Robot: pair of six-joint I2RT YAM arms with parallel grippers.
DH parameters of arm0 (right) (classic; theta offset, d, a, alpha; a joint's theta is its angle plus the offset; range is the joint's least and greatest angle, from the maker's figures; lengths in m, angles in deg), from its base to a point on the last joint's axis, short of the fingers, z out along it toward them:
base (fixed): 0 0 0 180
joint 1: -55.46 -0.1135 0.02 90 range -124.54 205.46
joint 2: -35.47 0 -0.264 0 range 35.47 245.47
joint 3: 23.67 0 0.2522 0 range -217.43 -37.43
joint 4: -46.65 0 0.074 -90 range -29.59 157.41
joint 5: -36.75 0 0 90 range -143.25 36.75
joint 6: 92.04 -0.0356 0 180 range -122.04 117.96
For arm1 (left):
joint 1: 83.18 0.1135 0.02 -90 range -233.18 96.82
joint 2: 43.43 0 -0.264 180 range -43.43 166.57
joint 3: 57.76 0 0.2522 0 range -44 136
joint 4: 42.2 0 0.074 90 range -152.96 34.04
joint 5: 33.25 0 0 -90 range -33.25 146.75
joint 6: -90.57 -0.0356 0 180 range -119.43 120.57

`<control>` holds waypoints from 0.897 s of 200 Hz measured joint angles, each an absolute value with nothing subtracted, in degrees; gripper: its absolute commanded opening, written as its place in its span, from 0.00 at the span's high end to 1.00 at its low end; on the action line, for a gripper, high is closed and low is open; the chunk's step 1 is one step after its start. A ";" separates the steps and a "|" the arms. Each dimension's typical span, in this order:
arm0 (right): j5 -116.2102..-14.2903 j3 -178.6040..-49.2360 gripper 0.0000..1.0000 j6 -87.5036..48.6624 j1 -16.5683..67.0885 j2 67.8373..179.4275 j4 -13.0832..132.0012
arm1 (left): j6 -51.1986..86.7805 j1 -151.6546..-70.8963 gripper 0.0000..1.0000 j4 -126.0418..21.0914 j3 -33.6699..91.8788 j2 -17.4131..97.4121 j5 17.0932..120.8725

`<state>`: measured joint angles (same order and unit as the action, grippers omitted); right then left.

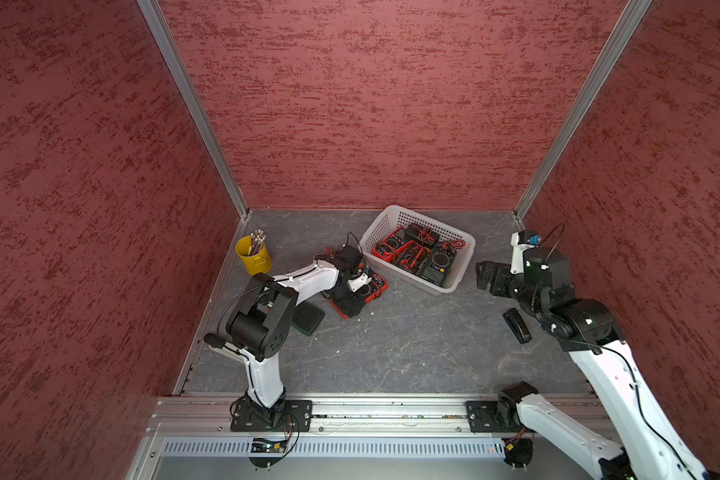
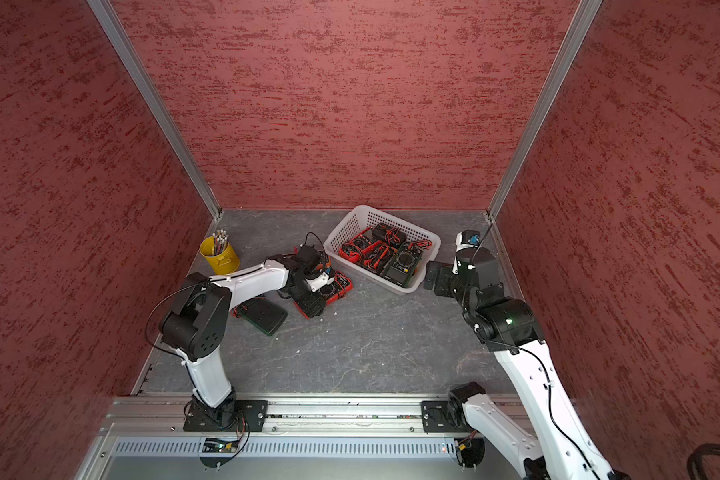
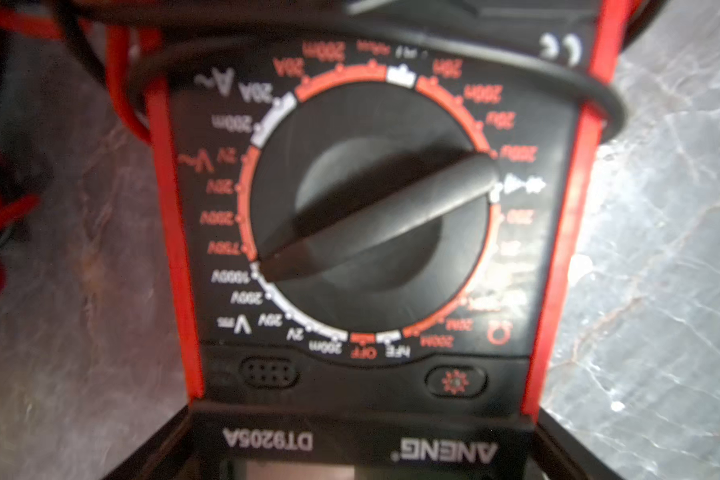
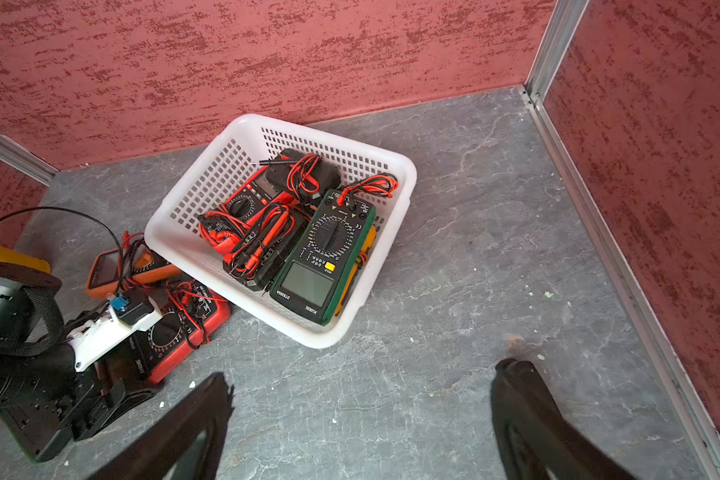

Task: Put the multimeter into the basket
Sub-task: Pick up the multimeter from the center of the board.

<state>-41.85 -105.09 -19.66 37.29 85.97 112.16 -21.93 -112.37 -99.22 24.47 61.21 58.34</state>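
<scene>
Left gripper straddles the red-and-black plastic multimeter beneath it; whether the jaws bite yet I cannot tell. Clamp squarely on the case sides, clear of the looped leads, then lift level to the white perforated plastic basket just ahead. Right gripper gapes empty.

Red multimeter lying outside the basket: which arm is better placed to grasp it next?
Left. The left gripper is down over the red multimeter, jaws either side of its display end. The right gripper hangs open over bare table on the basket's right side, away from it.
</scene>
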 measured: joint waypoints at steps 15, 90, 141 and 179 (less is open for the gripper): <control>-41.83 -105.31 0.01 -19.66 37.29 86.30 112.09 | -21.54 -112.89 1.00 -99.55 24.12 60.01 57.94; -41.81 -107.21 0.01 -19.88 37.29 87.35 111.26 | -19.37 -113.70 1.00 -99.49 20.36 54.17 57.49; -41.50 -109.17 0.01 -20.14 37.29 87.28 111.02 | -16.75 -110.14 1.00 -99.11 16.31 46.15 56.59; -41.53 -109.22 0.01 -20.95 37.29 87.35 110.69 | -13.14 -105.11 1.00 -98.74 15.90 39.70 56.28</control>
<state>-41.53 -109.22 -20.95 37.29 87.35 110.69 -13.14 -105.11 -98.74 15.90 39.70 56.28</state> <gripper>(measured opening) 0.990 0.950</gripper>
